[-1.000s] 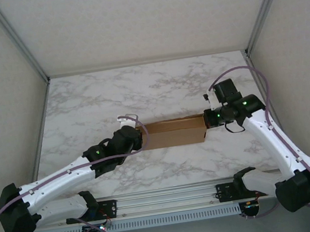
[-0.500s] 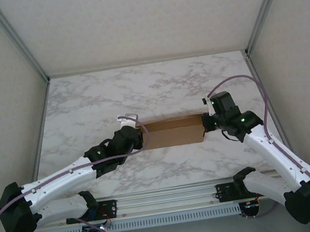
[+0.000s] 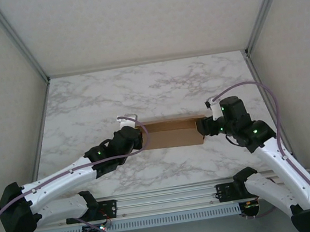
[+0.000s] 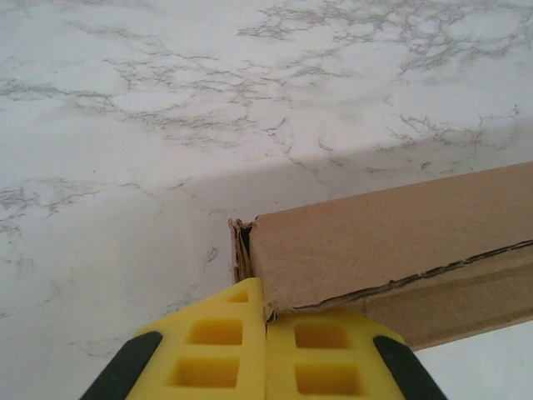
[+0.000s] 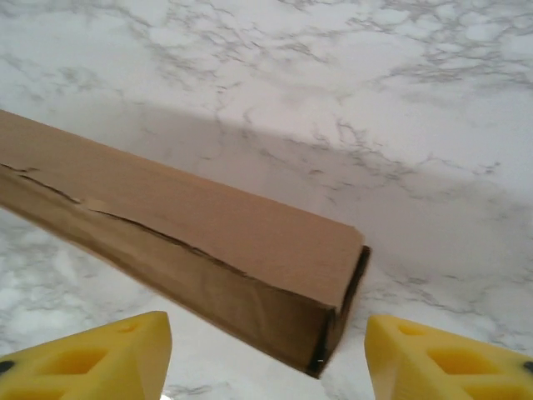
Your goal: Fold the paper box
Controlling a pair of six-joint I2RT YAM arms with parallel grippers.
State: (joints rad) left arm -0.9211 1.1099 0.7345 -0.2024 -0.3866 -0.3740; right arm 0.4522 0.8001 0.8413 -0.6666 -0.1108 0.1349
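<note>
A: Where do we find the paper box (image 3: 170, 134)?

B: We see it held up above the marble table (image 3: 157, 87), a long open brown shape stretched between the two grippers. One end sits at the tips of the left gripper (image 3: 139, 135), the other at the tips of the right gripper (image 3: 201, 127).

A: What do we make of the left one?

B: In its wrist view we find the left gripper (image 4: 266, 310) clenched, the yellow fingers (image 4: 221, 337) pressed flat together with no gap. The box (image 4: 391, 242) runs off ahead and to the right of them. Its near corner meets the seam between the tips. A thin edge of cardboard is nipped there.

A: And the right?

B: We see the right gripper (image 5: 265, 333) released. Its yellow fingers (image 5: 100, 358) stand wide apart. The end of the box (image 5: 191, 237) pokes into the space between them, closer to the finger on the right of that view. As far as we can see it touches neither. From that end the box runs away ahead and to the left.

A: Anything on the cardboard itself?

B: We notice a ragged seam along its length in both wrist views, and a dark slit down the end corner facing the right gripper.
</note>
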